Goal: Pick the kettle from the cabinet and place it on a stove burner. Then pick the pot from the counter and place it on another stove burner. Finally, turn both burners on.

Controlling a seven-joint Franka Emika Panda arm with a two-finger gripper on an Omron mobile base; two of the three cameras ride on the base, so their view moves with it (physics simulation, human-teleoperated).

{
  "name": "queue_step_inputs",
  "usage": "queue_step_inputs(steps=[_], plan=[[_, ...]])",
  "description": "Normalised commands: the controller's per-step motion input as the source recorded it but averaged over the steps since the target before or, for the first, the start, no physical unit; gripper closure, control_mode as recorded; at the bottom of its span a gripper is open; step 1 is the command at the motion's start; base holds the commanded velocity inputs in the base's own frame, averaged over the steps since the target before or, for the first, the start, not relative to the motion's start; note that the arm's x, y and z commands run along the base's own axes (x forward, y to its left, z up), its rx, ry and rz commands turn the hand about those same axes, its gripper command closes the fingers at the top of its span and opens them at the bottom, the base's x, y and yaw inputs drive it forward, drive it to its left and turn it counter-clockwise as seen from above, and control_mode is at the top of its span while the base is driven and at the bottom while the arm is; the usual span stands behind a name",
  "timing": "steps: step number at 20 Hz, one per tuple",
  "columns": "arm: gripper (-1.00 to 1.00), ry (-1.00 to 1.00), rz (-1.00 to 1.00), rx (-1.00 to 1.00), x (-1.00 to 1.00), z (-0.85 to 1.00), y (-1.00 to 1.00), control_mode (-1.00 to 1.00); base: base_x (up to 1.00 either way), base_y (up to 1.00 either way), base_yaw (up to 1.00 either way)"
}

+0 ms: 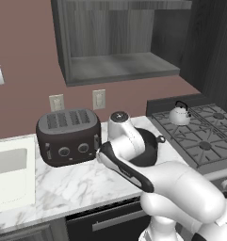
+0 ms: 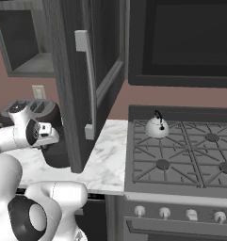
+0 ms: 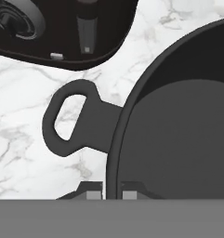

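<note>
The small shiny white-silver kettle (image 1: pixel 179 115) with its thin black arched handle is already seated on a rear burner of the grey gas cooktop (image 2: pixel 181 155), so the squat dark grey-black pot (image 3: pixel 178 135) is judged to be the thing in hand. The pot is found on the white marble counter (image 1: pixel 72 181), just beside the dark four-slot toaster (image 1: pixel 68 136) and well apart from the stove. In the hand view, the two-finger gripper (image 3: pixel 112 193) is seen pinched narrowly across the pot's thin rim, one tip inside the wall and one outside, close to a loop side handle (image 3: pixel 69 123). A grip this near one edge could let the pot tilt or swing when it is raised, since most of its weight hangs to one side; slipping off the smooth rim is also possible. The toaster stands close enough to be nudged during the lift. The open dark wood-grain cabinet door (image 2: pixel 93 80) hangs between counter and cooktop and could be struck on the way across.
</note>
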Motion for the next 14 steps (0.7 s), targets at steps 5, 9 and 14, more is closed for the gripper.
queue_step_inputs(steps=[5, 9, 14], plan=[[1.0, 0.01, -0.04, 0.0, -0.1, 0.39, 0.14, -1.0, 0.0, 0.0, 0.0], [1.0, 0.0, -0.04, 0.0, -0.21, 0.4, 0.17, -1.0, 0.0, 0.0, 0.0], [1.0, 0.0, -0.02, 0.0, -0.31, 0.38, 0.08, -1.0, 0.0, 0.0, 0.0]])
